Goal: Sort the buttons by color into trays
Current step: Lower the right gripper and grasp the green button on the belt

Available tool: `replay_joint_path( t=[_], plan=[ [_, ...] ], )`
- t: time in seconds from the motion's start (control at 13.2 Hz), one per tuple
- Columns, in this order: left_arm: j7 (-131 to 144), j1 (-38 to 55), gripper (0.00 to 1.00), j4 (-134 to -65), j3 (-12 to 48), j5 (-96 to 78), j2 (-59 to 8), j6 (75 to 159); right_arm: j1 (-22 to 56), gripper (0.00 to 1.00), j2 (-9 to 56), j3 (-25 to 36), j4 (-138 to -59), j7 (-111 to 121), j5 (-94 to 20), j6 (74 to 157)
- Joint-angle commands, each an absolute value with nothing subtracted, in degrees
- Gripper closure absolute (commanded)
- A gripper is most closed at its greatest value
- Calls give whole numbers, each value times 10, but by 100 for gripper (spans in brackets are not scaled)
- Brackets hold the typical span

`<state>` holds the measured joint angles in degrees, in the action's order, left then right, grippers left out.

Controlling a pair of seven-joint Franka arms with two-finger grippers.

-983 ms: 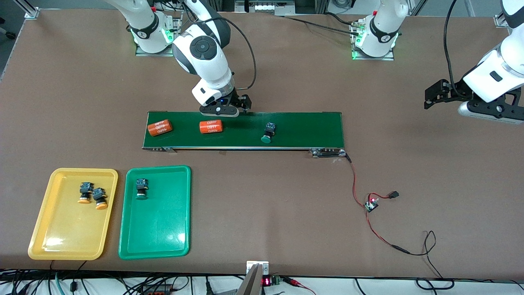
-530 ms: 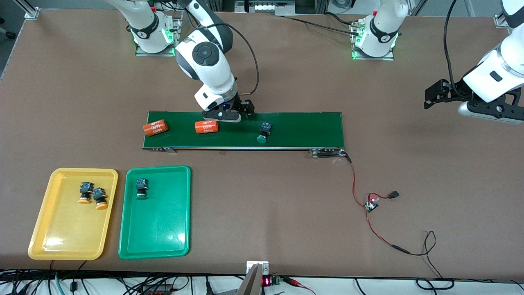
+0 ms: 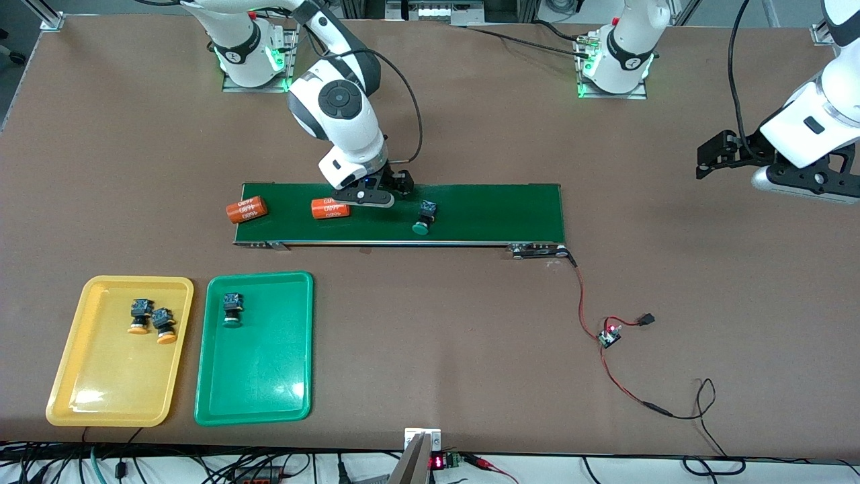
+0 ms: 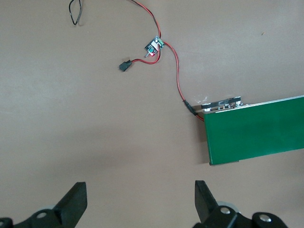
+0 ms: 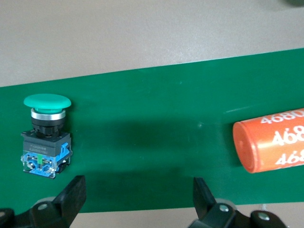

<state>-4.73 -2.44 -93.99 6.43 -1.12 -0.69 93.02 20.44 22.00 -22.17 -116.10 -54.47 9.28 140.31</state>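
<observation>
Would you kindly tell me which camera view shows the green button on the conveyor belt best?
The right wrist view: the green button on the conveyor belt is large there, cap and terminals clear. The front view shows it small. The left wrist view misses it.

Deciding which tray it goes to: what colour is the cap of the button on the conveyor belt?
Green; the push button's round cap shows best in the right wrist view.

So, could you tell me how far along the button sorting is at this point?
Done: two orange-capped buttons lie in the yellow tray, one green-capped button in the green tray. In hand: the right gripper hangs open over the conveyor belt, beside the last green button, not gripping it. Left: moving that button to the green tray. The left gripper waits open at its end.
</observation>
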Motion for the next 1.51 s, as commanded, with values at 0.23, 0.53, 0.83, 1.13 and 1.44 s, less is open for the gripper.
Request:
replay_joint_path(
  t=[0.23,0.53,0.83,1.13,1.44],
  plan=[
    [-42,-25,0,-929,67,-11,-7,917,202,0,220,-216,-1151,-582,102,1399],
    [-42,-25,0,-929,67,-11,-7,917,200,0,222,-214,-1130,-645,100,1400],
    [-42,-25,0,-929,67,-11,-7,917,191,0,238,-213,-1104,-650,98,1401],
    [-43,-25,0,-929,67,-11,-8,917,199,0,279,-199,-1066,-650,100,1402],
    [-43,-25,0,-929,66,-11,-7,917,218,0,292,-186,-1065,-648,105,1403]
  ],
)
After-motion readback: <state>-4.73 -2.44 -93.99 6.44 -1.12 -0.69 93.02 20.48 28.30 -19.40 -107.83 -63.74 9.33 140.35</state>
